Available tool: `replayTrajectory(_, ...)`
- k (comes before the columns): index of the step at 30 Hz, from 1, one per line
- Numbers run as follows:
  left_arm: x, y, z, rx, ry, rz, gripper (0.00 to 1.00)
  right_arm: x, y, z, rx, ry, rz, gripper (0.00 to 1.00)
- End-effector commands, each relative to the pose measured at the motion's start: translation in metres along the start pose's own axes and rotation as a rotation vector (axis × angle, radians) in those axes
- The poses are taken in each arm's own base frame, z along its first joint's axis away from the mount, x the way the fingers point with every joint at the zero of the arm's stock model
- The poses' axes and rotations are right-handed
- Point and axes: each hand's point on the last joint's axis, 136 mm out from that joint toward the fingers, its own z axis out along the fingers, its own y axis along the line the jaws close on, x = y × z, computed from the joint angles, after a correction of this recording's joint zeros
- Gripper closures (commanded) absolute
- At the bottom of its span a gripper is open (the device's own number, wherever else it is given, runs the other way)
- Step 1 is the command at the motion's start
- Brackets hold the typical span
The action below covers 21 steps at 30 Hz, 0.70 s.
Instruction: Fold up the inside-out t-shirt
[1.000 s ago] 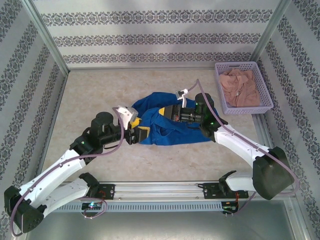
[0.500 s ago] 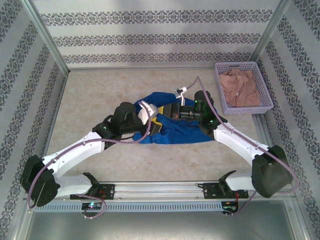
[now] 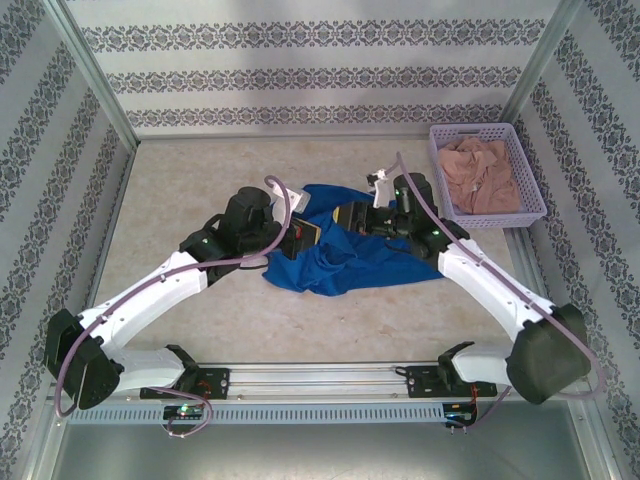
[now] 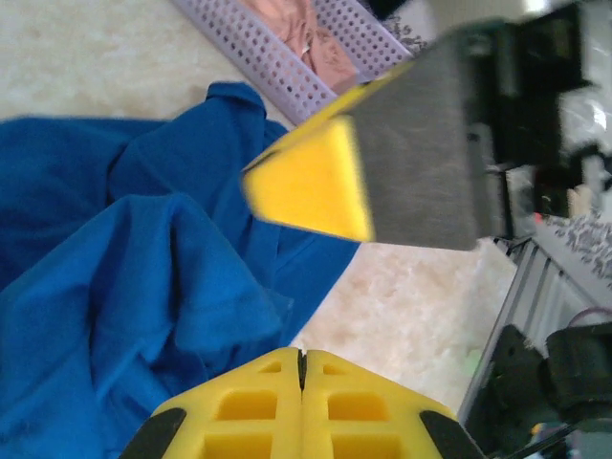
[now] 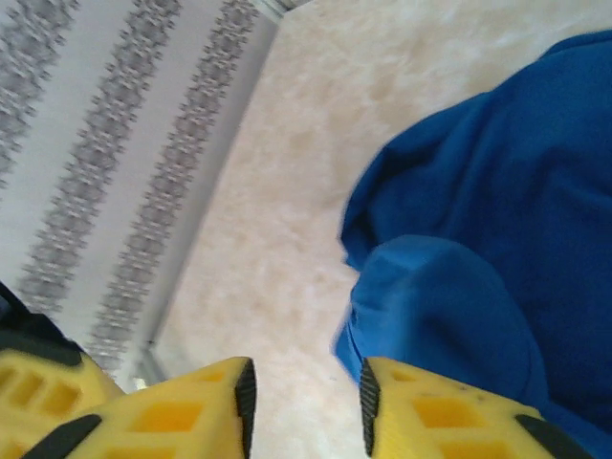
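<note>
- While the inside-out t-shirt [image 3: 340, 258] lies bunched at the centre of the tabletop [image 3: 190, 165], we judge flattening unfinished.
- We see the left gripper [image 4: 301, 371] with its fingers pressed together and the right gripper [image 5: 306, 384] spread; next, a hem pinch.

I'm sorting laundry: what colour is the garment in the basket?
The garment is pinkish-beige; the top view shows it best.

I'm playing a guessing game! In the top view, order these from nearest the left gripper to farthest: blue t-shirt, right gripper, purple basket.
1. blue t-shirt, right beside it, mid-table.
2. right gripper, just to the right.
3. purple basket, far back-right corner.
</note>
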Motion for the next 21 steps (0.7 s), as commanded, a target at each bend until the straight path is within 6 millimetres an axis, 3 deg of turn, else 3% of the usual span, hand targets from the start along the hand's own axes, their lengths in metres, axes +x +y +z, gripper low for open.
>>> replayTrajectory(1,0.010,0.001,-0.005,-0.006,0.056,-0.198,1.00,0.011,-0.012,-0.024,0.114,-0.026,-0.190,0.62)
replayTrajectory(3,0.014,0.004,-0.005,-0.016,0.063,-0.183,1.00,0.018,-0.014,-0.030,0.120,-0.040,-0.217,0.92)
replayTrajectory(4,0.018,0.009,-0.003,-0.033,0.069,-0.173,1.00,0.020,-0.014,-0.031,0.117,-0.041,-0.220,1.00)
replayTrajectory(5,0.023,0.014,-0.001,-0.050,0.078,-0.160,1.00,0.023,-0.015,-0.031,0.116,-0.032,-0.223,1.00)
replayTrajectory(7,0.031,0.026,0.003,-0.097,0.092,-0.153,1.00,0.033,-0.027,-0.029,0.174,0.015,-0.232,0.87)
replayTrajectory(9,0.036,0.034,0.006,-0.131,0.097,-0.154,1.00,0.048,-0.056,-0.030,0.308,0.067,-0.230,0.68)
replayTrajectory(11,0.038,0.039,0.007,-0.149,0.090,-0.153,1.00,0.059,-0.087,-0.031,0.421,0.091,-0.203,0.59)
replayTrajectory(16,0.038,0.042,0.010,-0.153,0.082,-0.155,1.00,0.069,-0.142,-0.011,0.543,0.180,-0.138,0.49)
replayTrajectory(21,0.041,0.043,0.011,-0.155,0.083,-0.158,1.00,0.074,-0.180,0.014,0.591,0.273,-0.101,0.38)
